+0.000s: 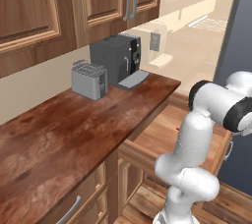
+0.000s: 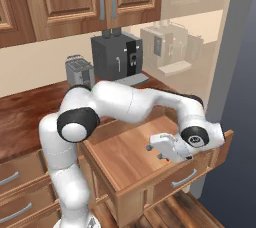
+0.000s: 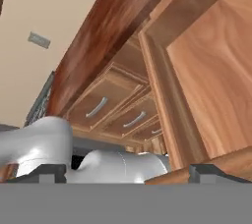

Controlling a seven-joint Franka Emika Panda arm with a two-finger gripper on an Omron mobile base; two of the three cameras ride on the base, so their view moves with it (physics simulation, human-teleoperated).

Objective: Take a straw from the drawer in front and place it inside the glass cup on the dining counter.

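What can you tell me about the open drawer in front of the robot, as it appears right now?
The drawer is light brown wood with raised side walls and a panelled front bearing a curved silver handle. It is pulled well out from under the reddish-brown counter, beside closed drawers. Its visible floor looks bare, though a small red sliver shows by the arm. The open gripper hangs over it, touching nothing that shows.

Open drawer [image 3: 216, 70] fills the right — its wooden side wall runs diagonally past closed drawer fronts [image 3: 106, 105].
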